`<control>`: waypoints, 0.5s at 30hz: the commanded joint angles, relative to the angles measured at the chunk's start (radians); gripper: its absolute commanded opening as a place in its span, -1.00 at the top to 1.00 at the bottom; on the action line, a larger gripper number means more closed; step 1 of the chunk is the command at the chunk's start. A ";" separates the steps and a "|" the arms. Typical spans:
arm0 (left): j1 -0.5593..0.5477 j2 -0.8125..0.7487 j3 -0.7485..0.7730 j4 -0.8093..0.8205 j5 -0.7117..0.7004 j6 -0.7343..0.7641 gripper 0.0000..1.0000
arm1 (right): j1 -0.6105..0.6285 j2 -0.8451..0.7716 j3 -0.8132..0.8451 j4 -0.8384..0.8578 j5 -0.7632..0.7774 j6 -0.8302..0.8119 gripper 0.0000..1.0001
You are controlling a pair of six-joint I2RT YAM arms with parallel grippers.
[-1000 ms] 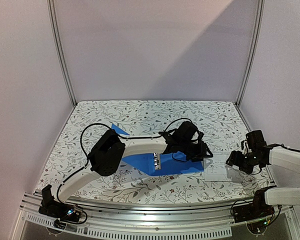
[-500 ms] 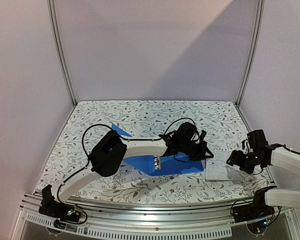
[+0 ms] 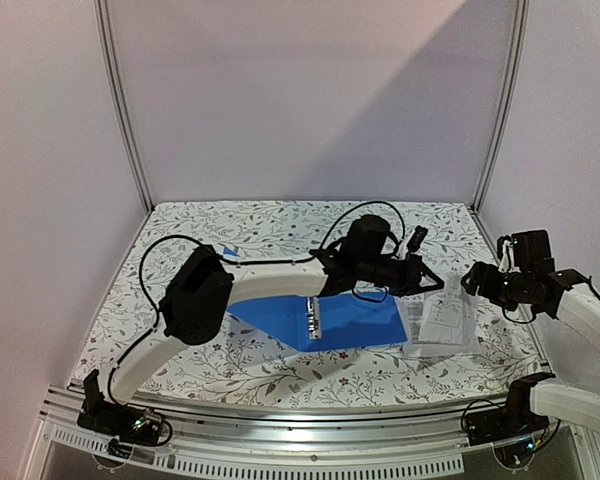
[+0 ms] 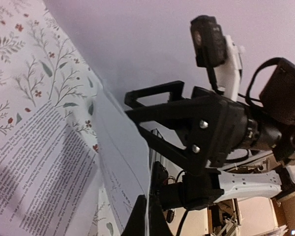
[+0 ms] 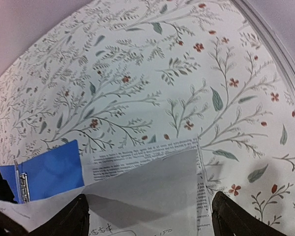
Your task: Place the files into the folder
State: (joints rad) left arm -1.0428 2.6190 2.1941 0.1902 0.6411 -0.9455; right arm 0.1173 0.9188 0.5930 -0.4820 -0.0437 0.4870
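The blue folder [image 3: 355, 322] lies open on the table, its metal ring clip [image 3: 314, 320] at the middle. White files [image 3: 442, 325] lie just right of it. My left gripper [image 3: 421, 277] is shut on the edge of one sheet [image 4: 122, 162] and holds it lifted and curled above a printed sheet [image 4: 34, 169] that stays flat. My right gripper [image 3: 478, 284] is open and empty, hovering at the right edge of the files. In the right wrist view its fingers [image 5: 74, 220] stand wide apart over the lifted sheet [image 5: 147, 191], with the folder's corner [image 5: 49, 169] at the left.
The floral tablecloth [image 3: 280, 230] covers the table. Metal frame posts [image 3: 497, 100] and plain walls stand close at the back and sides. My left arm [image 3: 270, 280] stretches across the folder's far edge, with a black cable looping over it.
My left gripper has risen and shifted right, lifting one sheet off the pile. My right gripper has drawn up and back to the right. The folder's right half now shows more.
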 commanded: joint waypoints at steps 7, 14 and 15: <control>0.085 -0.358 -0.261 -0.206 0.017 0.342 1.00 | 0.002 -0.025 -0.036 0.326 -0.328 -0.041 -0.70; 0.123 -0.542 -0.364 -0.456 -0.011 0.611 1.00 | 0.004 0.018 -0.152 0.731 -0.628 0.034 -0.69; 0.126 -0.561 -0.382 -0.468 -0.014 0.632 1.00 | 0.004 0.029 -0.172 0.812 -0.678 0.060 -0.69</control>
State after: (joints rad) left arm -0.9272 2.1365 1.8599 -0.1108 0.6449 -0.5053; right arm 0.1177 0.9127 0.4854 0.0006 -0.4740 0.4786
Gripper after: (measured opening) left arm 0.007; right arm 0.846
